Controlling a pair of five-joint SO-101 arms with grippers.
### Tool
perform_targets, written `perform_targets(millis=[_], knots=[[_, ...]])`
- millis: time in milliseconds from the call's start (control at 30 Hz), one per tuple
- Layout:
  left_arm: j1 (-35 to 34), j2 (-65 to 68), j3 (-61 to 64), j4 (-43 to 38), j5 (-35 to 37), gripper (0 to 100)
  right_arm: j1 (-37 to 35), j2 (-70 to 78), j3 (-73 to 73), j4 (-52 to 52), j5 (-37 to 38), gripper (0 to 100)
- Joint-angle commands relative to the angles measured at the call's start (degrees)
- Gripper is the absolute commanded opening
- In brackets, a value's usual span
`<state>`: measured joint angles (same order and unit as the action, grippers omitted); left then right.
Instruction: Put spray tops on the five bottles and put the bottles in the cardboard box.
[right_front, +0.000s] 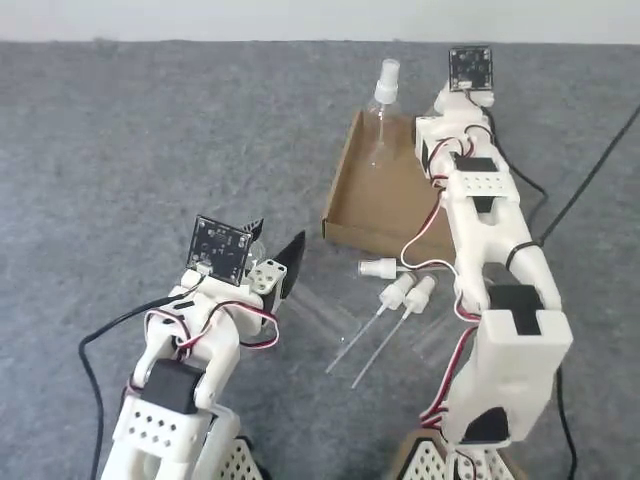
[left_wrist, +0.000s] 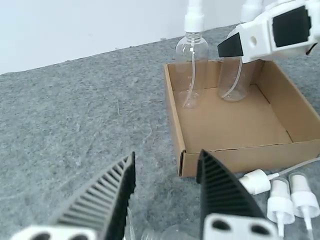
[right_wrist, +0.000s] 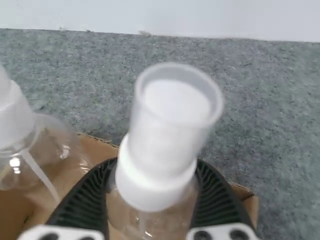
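Carefully, my right end effector (right_wrist: 150, 205) gripped the clear plastic bottle with its white spray top (right_wrist: 167, 125) upright inside the shallow brown cardboard box (left_wrist: 176, 125), just beside another capped clear bottle (left_wrist: 192, 62). Before letting go, I judged its base should sit flat on the box floor without knocking that neighbour. My left end effector (left_wrist: 165, 192) hung half open over the grey counter (left_wrist: 75, 115), near three loose white spray tops (right_front: 400, 290).

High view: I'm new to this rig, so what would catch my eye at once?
The right gripper holds a spray-topped bottle inside the cardboard box, beside another topped bottle standing at its far wall. Three loose spray tops lie on the grey mat in front of the box.
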<state>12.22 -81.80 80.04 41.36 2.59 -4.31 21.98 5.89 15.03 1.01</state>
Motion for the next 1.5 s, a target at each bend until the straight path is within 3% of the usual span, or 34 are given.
perform_targets(millis=[0, 333, 667, 1467], knots=[[0.00, -0.62, -0.57, -1.41, -0.26, 18, 0.57, -0.57, -3.69, -2.42, -0.70, 0.6], [-0.18, -0.62, -0.57, -1.41, -0.26, 18, 0.48, 0.92, -3.69, -1.01, -0.53, 1.6], [-0.26, -0.62, -0.57, -1.41, -0.26, 18, -0.31, 0.66, -3.78, 1.45, -0.53, 22.9], [-0.26, -0.62, -0.57, -1.41, -0.26, 18, -0.75, -5.41, -4.48, 3.82, -0.53, 31.3]])
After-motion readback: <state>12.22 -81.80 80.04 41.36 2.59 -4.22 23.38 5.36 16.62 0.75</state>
